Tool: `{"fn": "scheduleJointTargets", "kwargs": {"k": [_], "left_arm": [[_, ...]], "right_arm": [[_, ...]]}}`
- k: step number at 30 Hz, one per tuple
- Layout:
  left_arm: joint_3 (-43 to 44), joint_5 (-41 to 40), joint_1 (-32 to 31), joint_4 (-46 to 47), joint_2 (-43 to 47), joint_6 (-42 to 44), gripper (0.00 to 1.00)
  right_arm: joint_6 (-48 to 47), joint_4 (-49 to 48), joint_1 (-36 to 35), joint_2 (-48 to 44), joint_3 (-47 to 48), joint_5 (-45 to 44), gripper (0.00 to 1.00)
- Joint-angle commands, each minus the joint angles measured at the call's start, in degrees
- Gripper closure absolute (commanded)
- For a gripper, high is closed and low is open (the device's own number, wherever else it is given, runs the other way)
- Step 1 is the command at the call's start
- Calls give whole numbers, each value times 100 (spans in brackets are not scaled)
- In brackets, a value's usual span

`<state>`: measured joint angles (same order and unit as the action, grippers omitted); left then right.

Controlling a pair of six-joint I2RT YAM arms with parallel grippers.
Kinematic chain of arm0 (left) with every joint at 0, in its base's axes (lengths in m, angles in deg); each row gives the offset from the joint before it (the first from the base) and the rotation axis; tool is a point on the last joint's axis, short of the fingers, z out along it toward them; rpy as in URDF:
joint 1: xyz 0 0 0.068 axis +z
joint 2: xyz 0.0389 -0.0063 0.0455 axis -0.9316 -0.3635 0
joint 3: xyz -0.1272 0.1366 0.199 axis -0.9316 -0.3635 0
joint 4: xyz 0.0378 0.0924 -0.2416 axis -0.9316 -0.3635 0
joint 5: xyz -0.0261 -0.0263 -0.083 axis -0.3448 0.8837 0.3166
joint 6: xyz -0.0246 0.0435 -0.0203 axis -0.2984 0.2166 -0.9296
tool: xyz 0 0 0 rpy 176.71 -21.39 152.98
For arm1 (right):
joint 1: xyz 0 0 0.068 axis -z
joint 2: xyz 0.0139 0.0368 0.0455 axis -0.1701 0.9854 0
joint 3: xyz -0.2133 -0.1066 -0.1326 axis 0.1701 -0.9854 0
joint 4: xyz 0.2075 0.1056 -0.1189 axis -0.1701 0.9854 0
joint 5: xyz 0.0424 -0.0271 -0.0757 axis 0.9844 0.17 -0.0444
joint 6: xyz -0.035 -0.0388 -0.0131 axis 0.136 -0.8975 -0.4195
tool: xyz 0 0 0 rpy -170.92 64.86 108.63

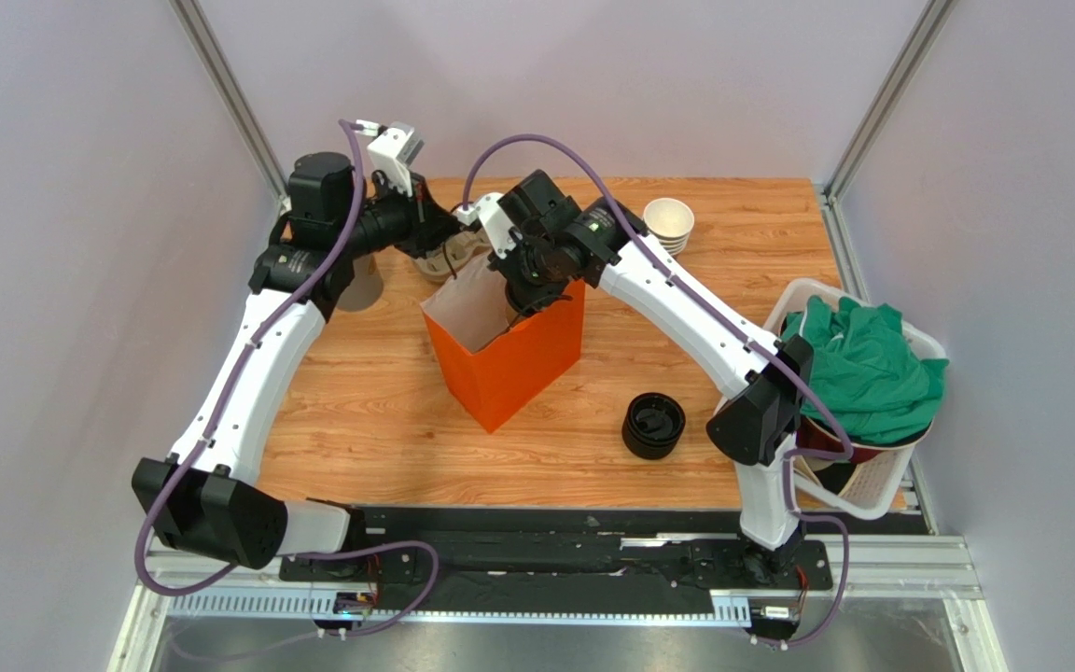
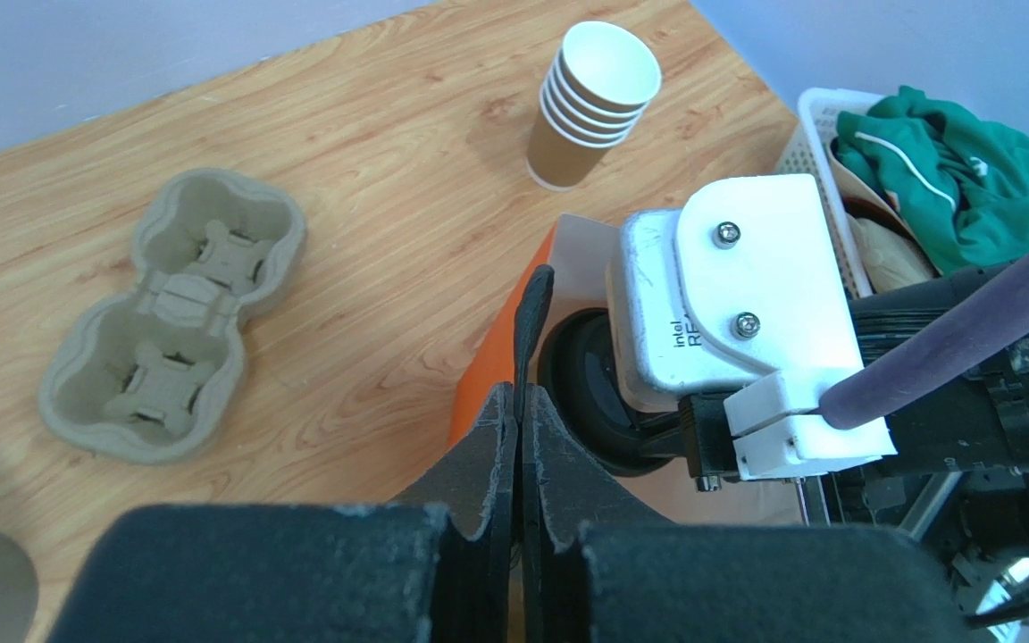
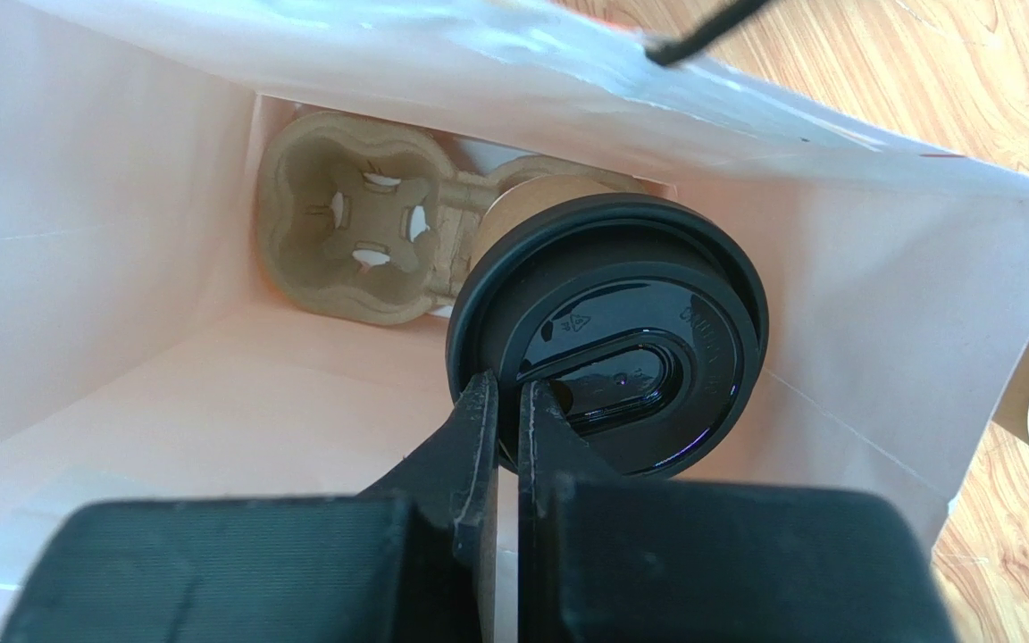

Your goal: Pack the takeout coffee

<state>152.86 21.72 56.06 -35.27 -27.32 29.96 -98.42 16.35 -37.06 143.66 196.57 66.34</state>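
Orange paper bag [image 1: 508, 367] standing open, cardboard carrier [image 3: 346, 221] and takeout coffee [image 3: 610, 351] inside, right gripper [image 3: 507, 391] pinched tight on the coffee's lid rim, left gripper [image 2: 519, 409] clamped on the bag's black handle [image 2: 531, 322]

Bright, even light is filling every view, soft shadows are lying on the brown wooden table [image 1: 361, 420], and the round black plastic lid [image 3: 610, 351] is showing mild glare.

High rear overview, two close wrist views, all on orange bag [image 1: 515, 357]
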Motion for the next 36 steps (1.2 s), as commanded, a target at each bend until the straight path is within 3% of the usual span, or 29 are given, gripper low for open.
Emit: {"fn": "scheduleJointTargets", "kwargs": {"k": [1, 13, 36], "left_arm": [[-31, -420, 14, 202, 231, -151, 100], [31, -693, 14, 149, 55, -186, 100], [189, -1458, 14, -18, -261, -204, 100]], "right_arm": [[62, -14, -17, 101, 25, -108, 100], [18, 47, 35, 312, -45, -381, 100], [-149, 531, 53, 655, 43, 155, 100]]}}
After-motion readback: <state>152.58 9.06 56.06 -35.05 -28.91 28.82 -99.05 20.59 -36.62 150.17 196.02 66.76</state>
